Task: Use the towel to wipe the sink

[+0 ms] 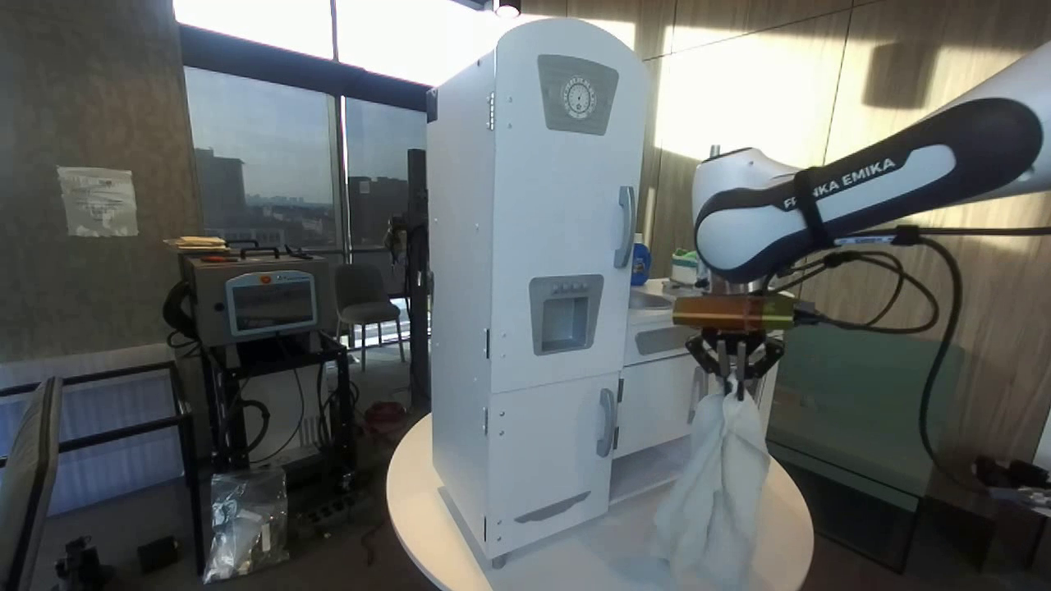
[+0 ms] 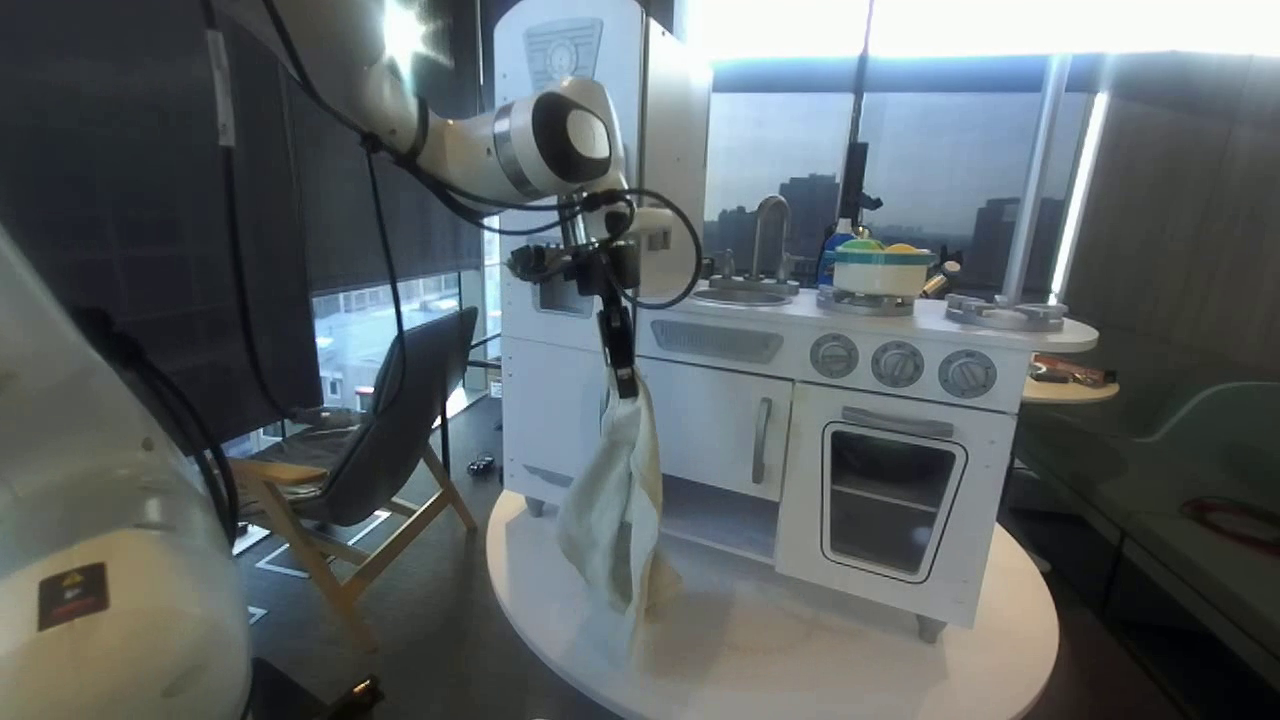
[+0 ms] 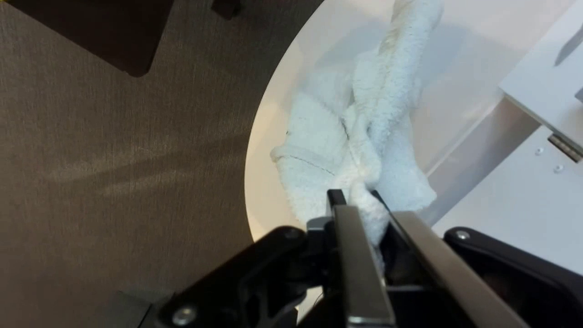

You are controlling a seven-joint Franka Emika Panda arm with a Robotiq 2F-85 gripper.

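With Robotiq gripper pinched narrow on a bunched top of the white towel, leaving loose folds below, presumably for wiping the far toy sink.

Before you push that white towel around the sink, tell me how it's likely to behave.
The towel is probably very floppy, as it hangs in loose folds from the gripper. Pushed, it would likely bunch up, since only a pinched part is held. Its fuzzy surface in the wrist view suggests it shouldn't be slippery.
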